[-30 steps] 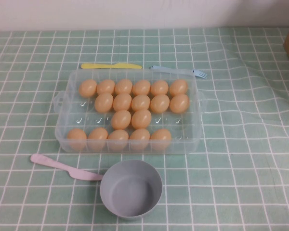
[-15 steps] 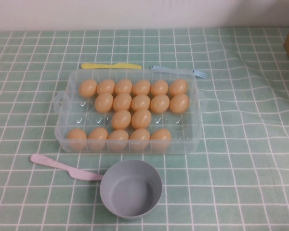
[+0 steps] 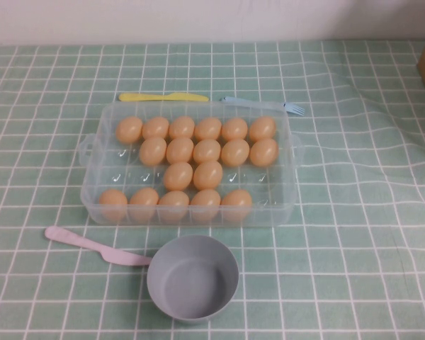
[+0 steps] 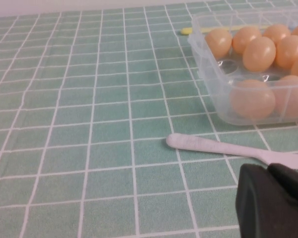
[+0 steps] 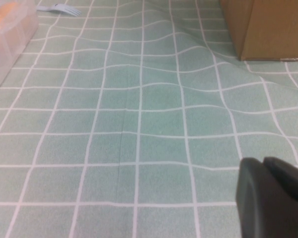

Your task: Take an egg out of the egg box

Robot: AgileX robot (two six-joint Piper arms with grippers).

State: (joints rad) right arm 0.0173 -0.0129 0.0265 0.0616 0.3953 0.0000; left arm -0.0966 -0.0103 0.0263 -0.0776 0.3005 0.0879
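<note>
The clear plastic egg box [image 3: 289,185] stands mid-table and holds several pale orange-tan eggs, among them five in the near row [image 3: 173,203]. The box [image 4: 213,82] and some eggs [image 4: 259,53] also show in the left wrist view. My left gripper [image 4: 265,168] hangs low over the cloth near the table's front left, apart from the box, its dark fingers [image 4: 253,198] pressed together and empty. My right gripper [image 5: 262,161] is over bare cloth on the right side, fingers [image 5: 253,198] together and empty. The box's corner [image 5: 10,34] shows in the right wrist view. Neither gripper shows in the high view.
A grey-blue bowl [image 3: 160,290] stands in front of the box. A pink plastic knife [image 3: 92,245] lies to its left, also in the left wrist view [image 4: 213,145]. A yellow knife [image 3: 163,97] and a blue fork [image 3: 269,103] lie behind the box. A cardboard box [image 5: 273,27] stands far right on rumpled cloth.
</note>
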